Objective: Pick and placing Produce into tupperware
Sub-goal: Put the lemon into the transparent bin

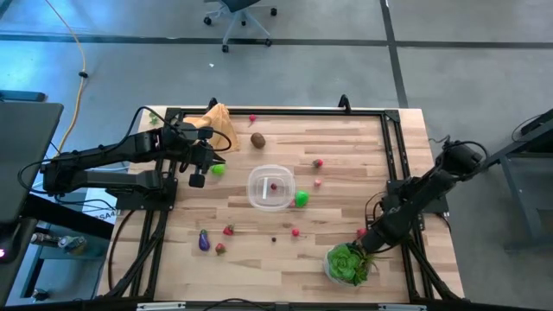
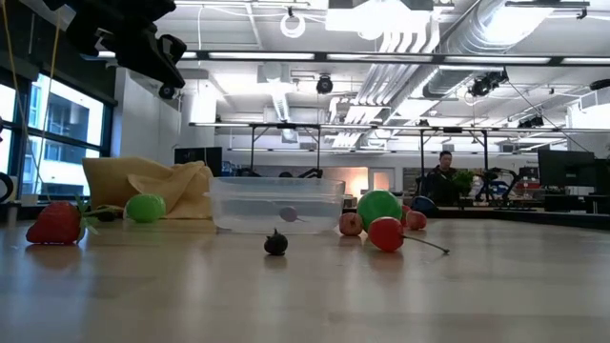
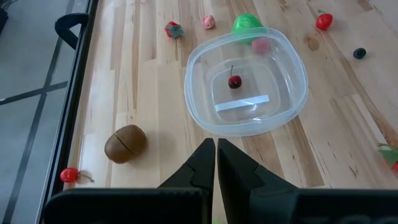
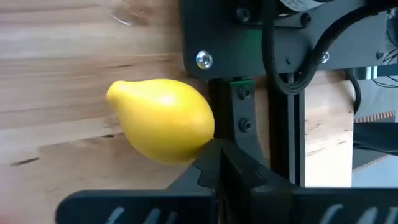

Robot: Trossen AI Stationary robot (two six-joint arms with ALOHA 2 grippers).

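While the left arm waits and the right arm moves, the small round clear plastic tub (image 1: pixel 271 187) sits in the middle of the pale wooden counter (image 1: pixel 346 147), and it is my landmark. Seen from counter height, nearest of all is a tiny dark berry (image 2: pixel 275 244), in front of the tub. A red cherry with a long stem (image 2: pixel 386 233) lies in front of the tub too, off to one side. A red strawberry (image 2: pixel 56 223) lies near the front on the other side. Inside the tub is one little red cherry (image 3: pixel 234 81). A round green lime (image 1: pixel 301 199) sits just beside the tub. Another green lime (image 1: pixel 219 169) lies on the other side of the tub. A brown kiwi (image 1: pixel 257 140) lies behind the tub. Farther back than the tub is a crumpled orange-tan cloth (image 1: pixel 218 123).

The left claw (image 3: pixel 216 155) hangs in the air near the tub, fingers pressed together, holding nothing. The right claw (image 4: pixel 217 160) is well apart from the tub, by a big leafy green plant (image 1: pixel 349 263). Its fingers are pressed together, right beside a yellow lemon (image 4: pixel 164 120).
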